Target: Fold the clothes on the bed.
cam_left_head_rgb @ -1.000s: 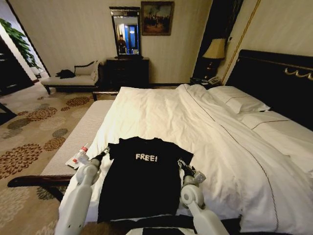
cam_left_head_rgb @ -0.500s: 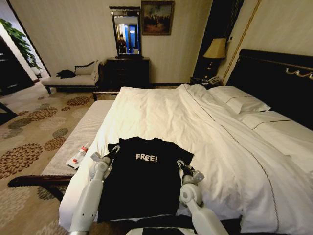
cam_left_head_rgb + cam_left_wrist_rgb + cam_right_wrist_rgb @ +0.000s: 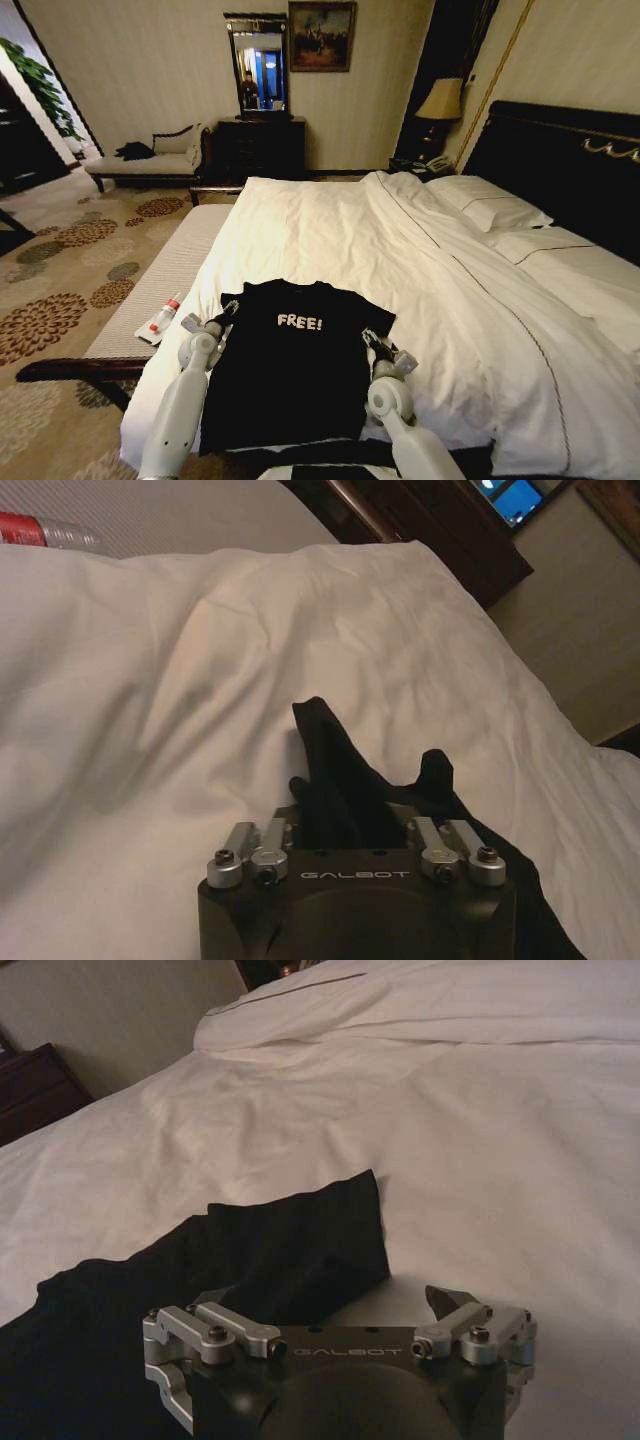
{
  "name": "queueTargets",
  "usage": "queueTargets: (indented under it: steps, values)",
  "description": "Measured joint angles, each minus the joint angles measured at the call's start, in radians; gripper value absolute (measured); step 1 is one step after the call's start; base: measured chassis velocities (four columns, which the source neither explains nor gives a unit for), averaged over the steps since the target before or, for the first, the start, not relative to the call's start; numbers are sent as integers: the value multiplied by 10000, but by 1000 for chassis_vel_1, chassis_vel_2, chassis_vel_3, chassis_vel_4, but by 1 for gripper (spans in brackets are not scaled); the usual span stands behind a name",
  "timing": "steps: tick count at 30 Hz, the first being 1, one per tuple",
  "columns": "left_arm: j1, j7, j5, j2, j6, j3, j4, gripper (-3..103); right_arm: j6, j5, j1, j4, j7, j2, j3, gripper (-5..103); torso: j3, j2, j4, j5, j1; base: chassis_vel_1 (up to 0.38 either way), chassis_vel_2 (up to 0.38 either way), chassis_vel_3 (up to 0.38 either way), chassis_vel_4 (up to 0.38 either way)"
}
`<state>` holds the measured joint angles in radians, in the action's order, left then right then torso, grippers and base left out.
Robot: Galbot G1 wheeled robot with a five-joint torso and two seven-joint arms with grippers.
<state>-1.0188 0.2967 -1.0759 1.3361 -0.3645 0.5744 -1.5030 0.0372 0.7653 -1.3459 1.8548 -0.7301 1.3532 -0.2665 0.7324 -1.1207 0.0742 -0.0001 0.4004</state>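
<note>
Left claw (image 3: pixel 222 317) has slid inward onto the black T-shirt (image 3: pixel 290 370) sleeve, pinching it; right claw (image 3: pixel 374 345) spread over the opposite sleeve; shirt flat at the bed (image 3: pixel 330 240) foot, long axis toward robot

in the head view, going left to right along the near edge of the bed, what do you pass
small bottle on the bench → left gripper at the T-shirt's left sleeve → black T-shirt with the FREE! lettering → right gripper at its right sleeve → bare white duvet
</note>
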Motion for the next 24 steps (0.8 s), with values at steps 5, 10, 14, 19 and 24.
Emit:
queueTargets:
  steps: [5, 10, 14, 19, 24]
  values:
    - [-13, 10, 20, -66, 4, 26, -59, 28, 2, -10, -41, 27, -20, -9, -11, 100, 0, 0, 1, 0, 0, 0, 0, 0, 0]
    - [-43, 23, 23, -188, 4, 63, -89, 7, 2, -10, -73, 32, -39, -15, -23, 100, 0, 0, 1, 0, 0, 0, 0, 0, 0]
    - [-151, 102, 98, -292, -10, 106, -298, 1, 5, -10, -89, 58, -49, -6, -22, 100, 0, 0, 2, -1, 0, 0, 0, 0, 0]
    - [-514, 231, 528, -667, -87, 118, -780, 1, 8, -12, -101, 62, -51, -2, -24, 100, 0, 0, 0, -1, 0, 0, 0, 0, 0]
    - [-697, 384, 826, -810, -122, 185, -942, -2, 8, -88, -101, 28, -52, 57, 45, 100, 0, 0, 0, 0, 0, 0, 0, 0, 0]
